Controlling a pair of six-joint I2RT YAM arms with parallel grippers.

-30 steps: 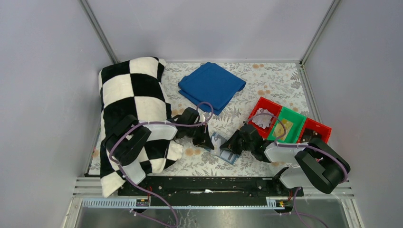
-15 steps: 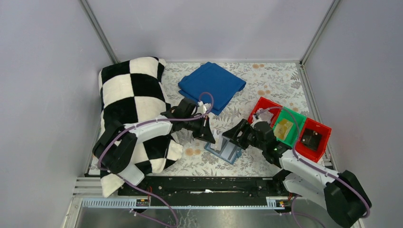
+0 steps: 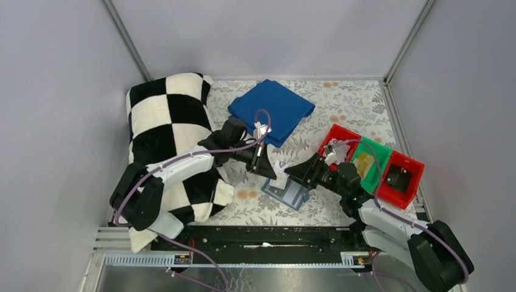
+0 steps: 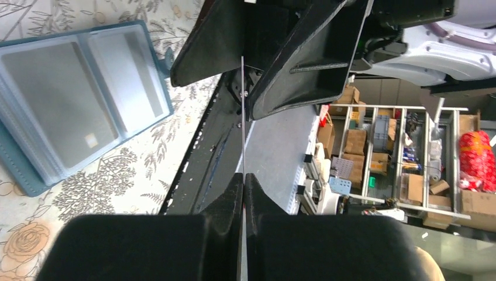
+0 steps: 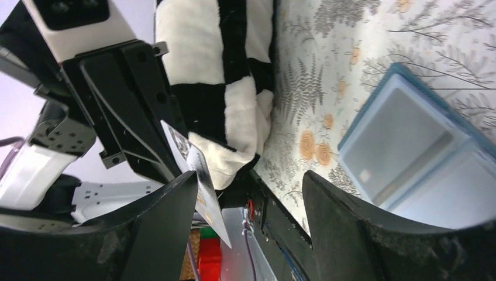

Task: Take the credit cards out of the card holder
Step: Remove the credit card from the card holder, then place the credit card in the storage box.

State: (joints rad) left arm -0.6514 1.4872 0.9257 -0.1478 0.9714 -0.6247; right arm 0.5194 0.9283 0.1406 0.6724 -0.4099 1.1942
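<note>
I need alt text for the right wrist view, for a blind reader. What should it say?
The left hand pinches a credit card close to the right hand's open fingers. Behind, the open card holder lies on the floral table, near a checkered pillow.

Left arm (image 3: 188, 167) and right arm (image 3: 386, 222): white link shells, black joint housings. A purple cable (image 3: 263, 114) runs externally along each. Fingers (image 5: 351, 228) are matte black and wedge-shaped. Black base rail (image 3: 243, 236) at near edge.

Card holder (image 3: 288, 194) on floral table (image 3: 356, 104)
</note>
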